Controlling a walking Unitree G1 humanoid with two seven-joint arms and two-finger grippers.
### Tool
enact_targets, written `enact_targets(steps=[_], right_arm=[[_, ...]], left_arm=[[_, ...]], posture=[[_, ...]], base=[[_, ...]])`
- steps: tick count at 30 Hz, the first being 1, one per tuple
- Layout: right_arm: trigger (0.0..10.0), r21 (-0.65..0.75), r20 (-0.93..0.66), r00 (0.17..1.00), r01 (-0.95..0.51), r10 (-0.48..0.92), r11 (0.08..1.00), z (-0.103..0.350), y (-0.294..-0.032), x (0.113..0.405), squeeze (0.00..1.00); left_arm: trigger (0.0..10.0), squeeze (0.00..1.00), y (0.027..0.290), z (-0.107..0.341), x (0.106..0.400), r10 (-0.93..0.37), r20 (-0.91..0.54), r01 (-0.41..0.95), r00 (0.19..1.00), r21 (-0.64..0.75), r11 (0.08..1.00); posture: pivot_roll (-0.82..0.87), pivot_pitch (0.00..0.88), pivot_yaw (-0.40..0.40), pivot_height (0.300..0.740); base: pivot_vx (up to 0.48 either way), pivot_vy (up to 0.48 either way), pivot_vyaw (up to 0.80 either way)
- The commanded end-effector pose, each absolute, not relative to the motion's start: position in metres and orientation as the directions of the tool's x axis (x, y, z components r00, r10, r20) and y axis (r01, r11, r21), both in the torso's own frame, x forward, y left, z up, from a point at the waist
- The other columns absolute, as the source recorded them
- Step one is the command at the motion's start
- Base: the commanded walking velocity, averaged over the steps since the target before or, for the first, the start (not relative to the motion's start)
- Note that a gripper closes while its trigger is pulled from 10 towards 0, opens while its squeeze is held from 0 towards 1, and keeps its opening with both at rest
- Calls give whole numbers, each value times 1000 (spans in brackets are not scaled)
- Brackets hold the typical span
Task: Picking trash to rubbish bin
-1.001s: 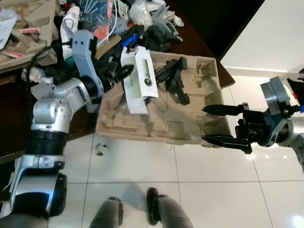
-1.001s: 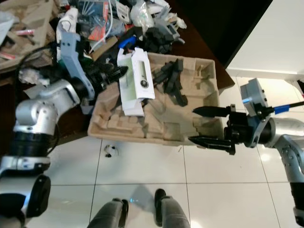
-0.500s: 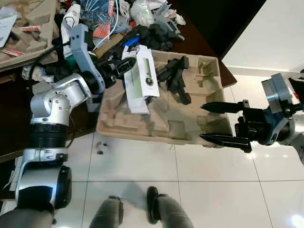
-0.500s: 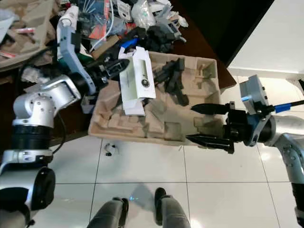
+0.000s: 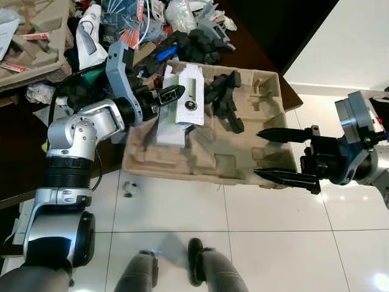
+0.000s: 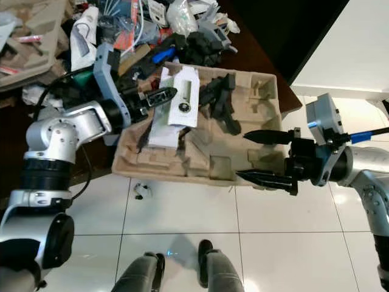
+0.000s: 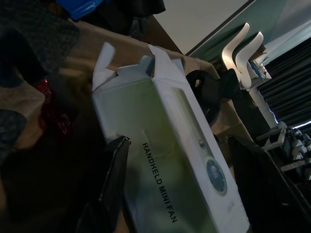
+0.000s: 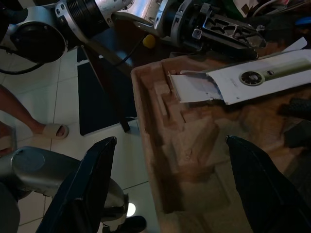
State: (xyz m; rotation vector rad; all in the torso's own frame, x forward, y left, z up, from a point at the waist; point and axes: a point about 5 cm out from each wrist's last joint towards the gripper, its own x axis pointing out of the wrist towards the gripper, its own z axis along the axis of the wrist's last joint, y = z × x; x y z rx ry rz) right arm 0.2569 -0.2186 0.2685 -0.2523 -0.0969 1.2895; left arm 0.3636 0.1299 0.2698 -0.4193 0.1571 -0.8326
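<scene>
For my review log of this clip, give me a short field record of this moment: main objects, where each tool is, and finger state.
Container: beige moulded pulp tray overhanging the dark table's edge
Item: white cardboard box printed "HANDHELD MINI FAN", lying in the tray
Other contents: black plastic pieces in the tray
Left tool: at the box's upper end, fingers open either side of it
Right tool: at the tray's right end, fingers open
Background: mixed trash pile on the table
Floor: white tiles
</scene>
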Motion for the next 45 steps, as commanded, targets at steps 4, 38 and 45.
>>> enact_targets(steps=[4, 38, 45], right_arm=[[10000, -265, -56, 263, -934, 963, 240, 275, -216, 252, 0], [10000, -301, 26, 251, -921, 968, 246, 288, -212, 251, 0], [10000, -310, 27, 253, -918, 967, 249, 288, -211, 252, 0]], left_arm=[[0, 0, 120, 267, 361, -776, 18, 703, 630, -436, 561], [8784, 1000, 145, 286, 348, -759, 148, 749, 634, -360, 556], [10000, 1000, 184, 291, 355, -565, -65, 555, 822, -130, 822]], posture=[[-25, 361, -72, 740], [-24, 337, -68, 740], [-17, 334, -67, 740]], base=[[0, 0, 0], [0, 0, 0], [0, 0, 0]])
